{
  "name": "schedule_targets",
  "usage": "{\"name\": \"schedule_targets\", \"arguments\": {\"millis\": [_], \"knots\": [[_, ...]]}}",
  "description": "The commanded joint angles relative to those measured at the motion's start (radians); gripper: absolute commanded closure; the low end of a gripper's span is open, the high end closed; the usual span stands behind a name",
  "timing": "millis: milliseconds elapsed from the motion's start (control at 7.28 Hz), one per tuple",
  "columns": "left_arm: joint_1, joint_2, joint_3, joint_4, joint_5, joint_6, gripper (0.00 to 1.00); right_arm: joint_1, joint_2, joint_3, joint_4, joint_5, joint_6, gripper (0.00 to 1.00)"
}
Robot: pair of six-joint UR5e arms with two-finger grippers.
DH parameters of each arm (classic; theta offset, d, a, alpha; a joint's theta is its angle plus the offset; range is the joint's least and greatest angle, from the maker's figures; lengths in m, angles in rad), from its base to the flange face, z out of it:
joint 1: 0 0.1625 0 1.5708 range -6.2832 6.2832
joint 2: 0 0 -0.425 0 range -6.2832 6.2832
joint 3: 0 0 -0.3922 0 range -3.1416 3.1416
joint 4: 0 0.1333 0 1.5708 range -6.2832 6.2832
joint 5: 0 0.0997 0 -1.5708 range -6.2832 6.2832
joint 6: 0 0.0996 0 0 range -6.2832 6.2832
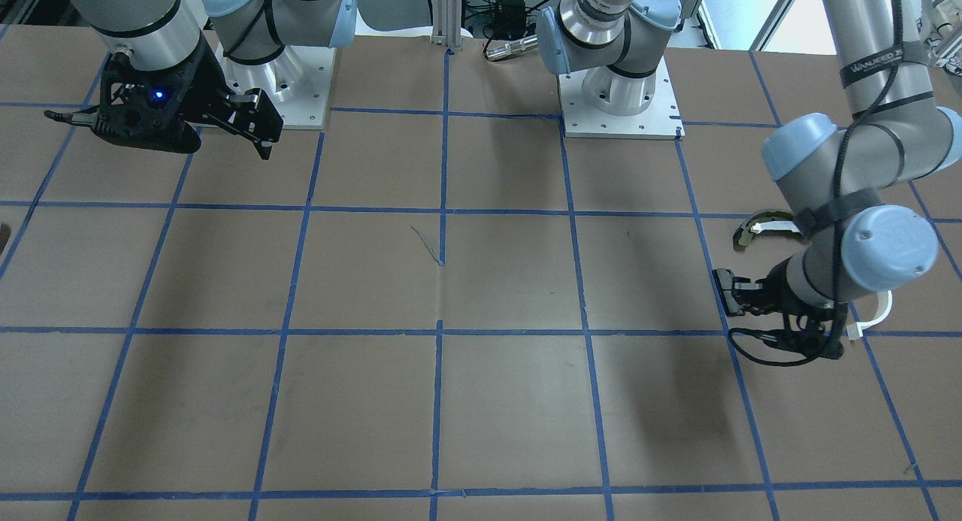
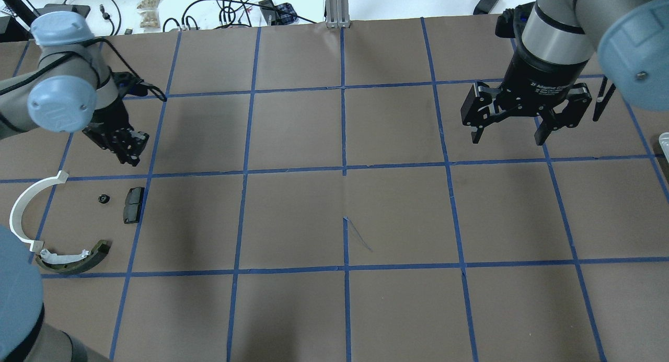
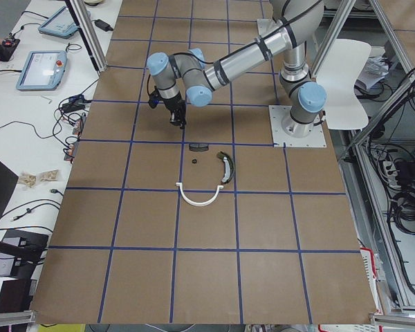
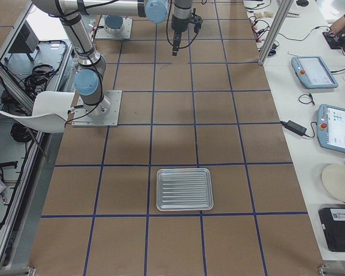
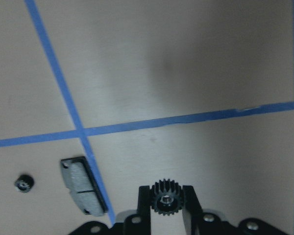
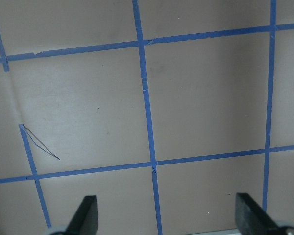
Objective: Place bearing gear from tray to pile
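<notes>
The bearing gear (image 5: 166, 197), a small black toothed wheel with a pale hub, is clamped between the two fingers (image 5: 143, 205) of the left claw (image 2: 129, 149). The left claw is clenched on the gear, one finger against each side of the tooth ring. The gear is off the table (image 2: 397, 210), over the table's left part.

The pile lies just near of the left claw, toward the robot. Its nearest member is the black rectangular pad (image 2: 133, 205), which lies flat beside a blue tape line. A second small black gear (image 2: 103, 198) lies just left of the pad, apart from it. Further left is the thin white half-ring strip (image 2: 21, 208), its open side facing right. The olive-and-white curved shoe (image 2: 78, 260) lies at the near edge of the pile, one end just beside the lower end of the strip.

The right claw (image 2: 508, 140) is released, fingers spread wide and holding nothing, above the far right part of the table. The metal tray (image 4: 184, 189) lies flat at the table's right end, well apart from the pile.
</notes>
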Motion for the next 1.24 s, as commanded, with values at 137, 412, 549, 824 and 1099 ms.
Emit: {"name": "schedule_targets", "arguments": {"millis": [137, 412, 549, 824, 1099], "knots": [[0.187, -0.058, -0.165, 0.350, 0.004, 0.268, 0.98, 0.001, -0.005, 0.001, -0.001, 0.007, -0.007, 0.00], [0.194, -0.057, -0.192, 0.377, 0.003, 0.291, 0.69, 0.003, -0.019, 0.003, 0.007, 0.009, -0.006, 0.00], [0.194, -0.050, -0.192, 0.375, 0.001, 0.289, 0.01, 0.003, -0.019, 0.003, 0.007, 0.016, -0.006, 0.00], [0.194, -0.030, -0.152, 0.365, 0.006, 0.291, 0.00, 0.003, -0.019, 0.013, 0.008, 0.017, -0.009, 0.00], [0.173, -0.012, 0.022, 0.066, 0.001, 0.273, 0.00, 0.003, -0.019, 0.015, 0.007, 0.018, -0.006, 0.00]]}}
